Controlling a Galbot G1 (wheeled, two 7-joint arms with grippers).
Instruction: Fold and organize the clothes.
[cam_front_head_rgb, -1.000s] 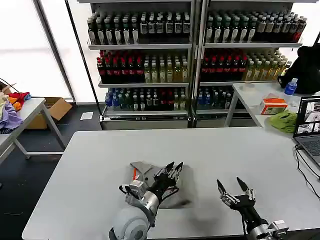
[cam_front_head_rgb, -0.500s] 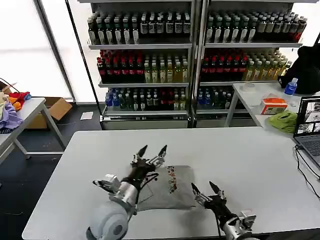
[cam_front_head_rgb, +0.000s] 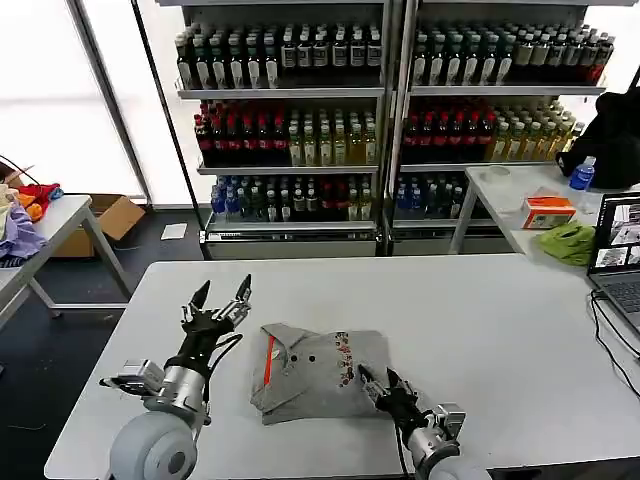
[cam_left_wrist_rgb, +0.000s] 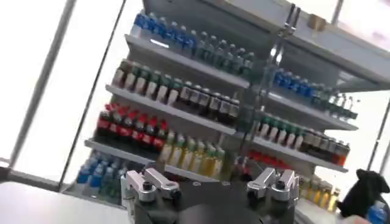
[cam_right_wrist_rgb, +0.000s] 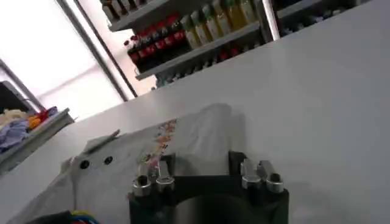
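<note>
A: How are the 2 arms posed?

B: The left tool is held raised above the left part of the white surface, its forearm angled up and away toward the far side. Its 2 fingers are spread wide apart, and nothing is held between them. It is kept just left of the shirt, with clear surface seen between them.

A: And the right one?

B: The right tool is brought low at the near right corner of the folded grey shirt, with its forearm reaching in from the near edge. Its fingers are seen only slightly parted, with the tips at the shirt's edge. Whether cloth is pinched between them cannot be told.

A: Where is the shirt placed?

B: It is laid flat and folded into a rough rectangle near the middle of the surface, toward the near side. An orange-red collar lining is shown at its left end, 2 dark buttons are seen beside that, and a multicoloured print is turned up on the right part.

A: Any containers?

B: Shelves at the far side are filled with rows of bottles. An open cardboard box is set on the floor at the far left; its contents cannot be made out.
</note>
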